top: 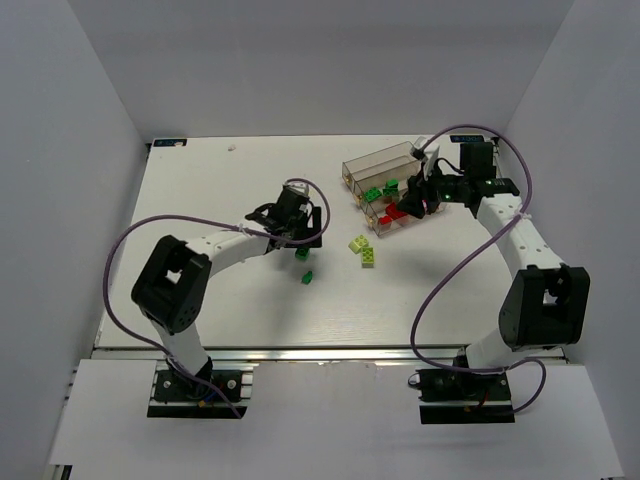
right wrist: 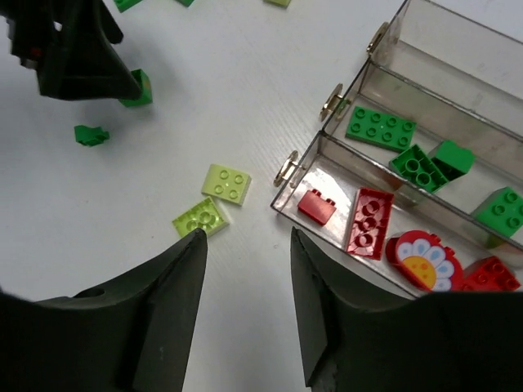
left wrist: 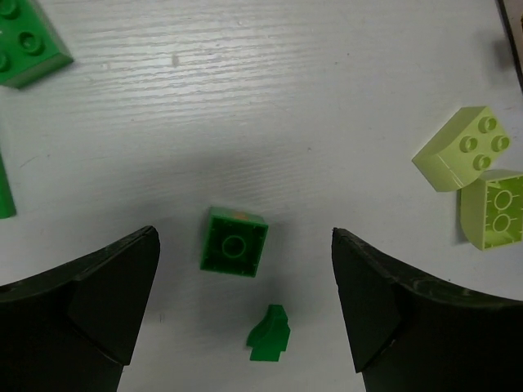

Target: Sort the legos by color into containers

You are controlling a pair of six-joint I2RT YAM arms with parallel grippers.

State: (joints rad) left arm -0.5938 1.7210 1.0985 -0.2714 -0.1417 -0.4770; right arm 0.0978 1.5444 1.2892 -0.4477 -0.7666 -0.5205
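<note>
l claw (left wrist: 243, 286): spread wide, low over the table (top: 200, 190) — we see nothing pinched.
dark green brick (left wrist: 234, 242): flat on the table btwn the l claw's fingers (left wrist: 90, 310), touching neither.
small green piece (left wrist: 270, 335): just beside that brick, also in the gap.
pale yellow-green bricks (left wrist: 462, 147): two, touching each other, loose on the table btwn the two arms.
r claw (right wrist: 248, 245): part-spread w/ nothing in it, above bare table by the near end of the bins.
containers (right wrist: 433, 90): three clear bins joined in a row, far right of the table.
red pieces (right wrist: 369, 222): in the bin nearest the arm bases, incl. a flower-shaped one (right wrist: 423, 261).
green bricks (right wrist: 380, 128): four that we count — all in the middle bin.
</note>
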